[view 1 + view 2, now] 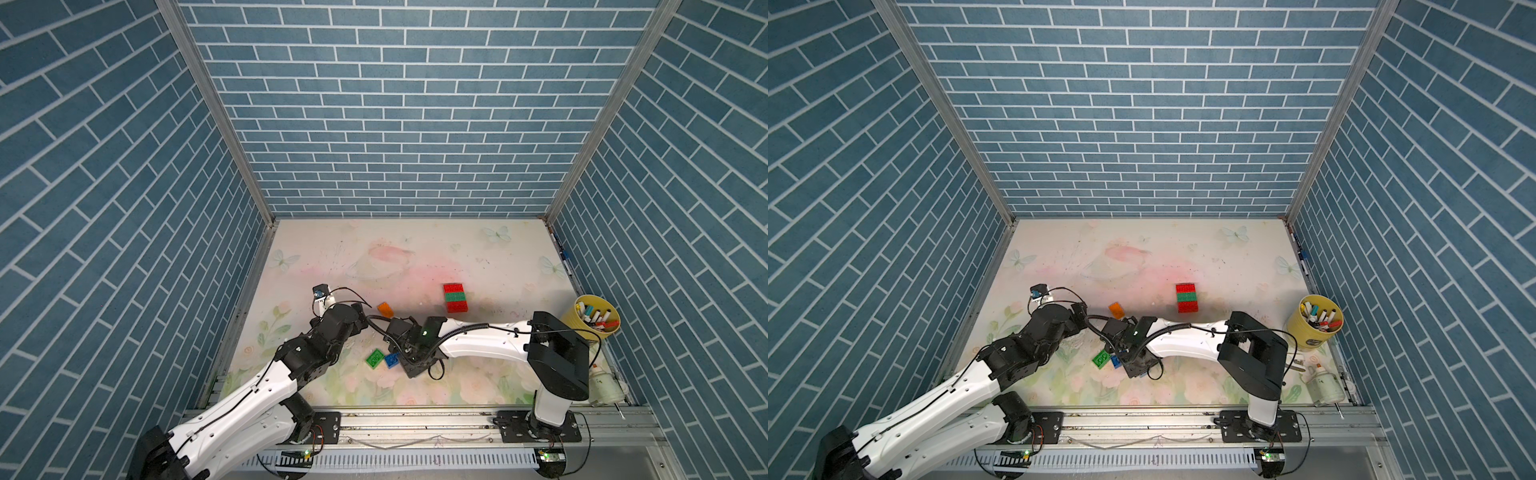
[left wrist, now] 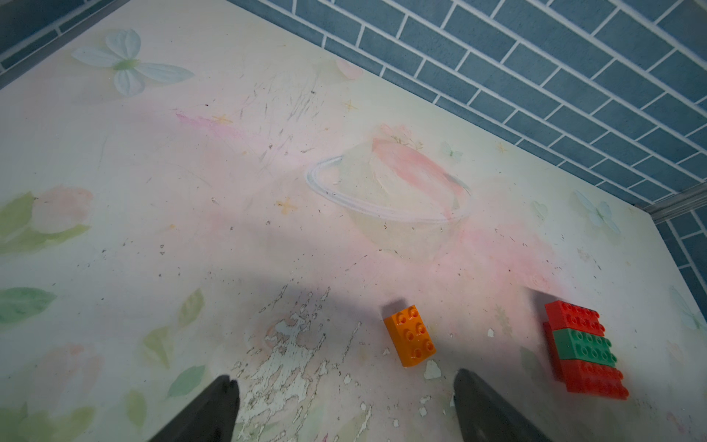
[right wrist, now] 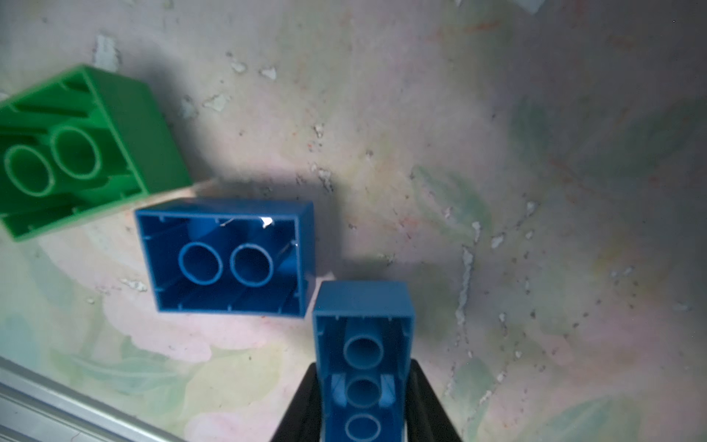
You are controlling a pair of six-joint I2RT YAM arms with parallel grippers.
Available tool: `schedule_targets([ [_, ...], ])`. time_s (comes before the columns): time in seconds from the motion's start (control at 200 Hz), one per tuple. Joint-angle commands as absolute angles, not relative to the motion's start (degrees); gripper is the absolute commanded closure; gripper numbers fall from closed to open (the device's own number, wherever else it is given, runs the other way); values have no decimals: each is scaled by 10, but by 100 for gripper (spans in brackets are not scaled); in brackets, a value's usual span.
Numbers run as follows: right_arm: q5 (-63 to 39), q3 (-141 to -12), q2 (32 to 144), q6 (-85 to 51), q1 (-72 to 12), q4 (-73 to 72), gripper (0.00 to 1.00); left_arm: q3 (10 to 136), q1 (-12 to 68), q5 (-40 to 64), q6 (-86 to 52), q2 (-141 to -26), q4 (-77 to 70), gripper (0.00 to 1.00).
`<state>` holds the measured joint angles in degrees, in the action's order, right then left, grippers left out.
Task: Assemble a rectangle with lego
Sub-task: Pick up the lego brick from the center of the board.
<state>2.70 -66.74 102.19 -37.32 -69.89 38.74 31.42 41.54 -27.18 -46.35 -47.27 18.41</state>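
In the right wrist view my right gripper (image 3: 363, 369) is shut on a blue lego brick (image 3: 363, 306), gripped by its long sides with the hollow underside facing the camera. Beside it on the mat lie a second blue brick (image 3: 225, 256) and a green brick (image 3: 76, 149), both upside down. Both top views show that pair, green (image 1: 375, 358) and blue (image 1: 391, 360). My left gripper (image 2: 344, 386) is open over bare mat, with an orange brick (image 2: 411, 336) just beyond its fingers. A joined red-green-red block (image 1: 456, 297) sits farther back.
A yellow cup of marker pens (image 1: 590, 322) stands at the right edge, with a white bottle (image 1: 604, 384) lying nearer the front rail. Blue brick-pattern walls close the mat on three sides. The two arms nearly meet mid-table.
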Motion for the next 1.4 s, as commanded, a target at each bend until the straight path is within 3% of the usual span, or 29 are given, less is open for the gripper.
schedule_targets([
  [0.0, 40, -654, 950, -382, -656, 399, 80, 323, 413, -276, -404, -472, 143, 6],
  [0.145, 15, -644, 880, -340, -582, 422, 78, 349, 413, -271, -323, -488, 85, 4],
  [0.295, -47, -654, 822, -295, -504, 424, 76, 371, 413, -199, -186, -508, -9, 3],
  [0.54, -363, -714, 788, -231, -331, 399, 74, 309, 437, 13, 169, -486, -239, 3],
  [0.69, -520, -752, 806, -206, -282, 396, 73, 305, 443, 43, 286, -500, -277, 4],
  [0.875, -640, -766, 835, -197, -272, 385, 74, 308, 445, 85, 321, -531, -321, 4],
  [1.395, -664, -773, 843, -202, -284, 390, 74, 383, 449, 250, 268, -626, -318, 8],
])
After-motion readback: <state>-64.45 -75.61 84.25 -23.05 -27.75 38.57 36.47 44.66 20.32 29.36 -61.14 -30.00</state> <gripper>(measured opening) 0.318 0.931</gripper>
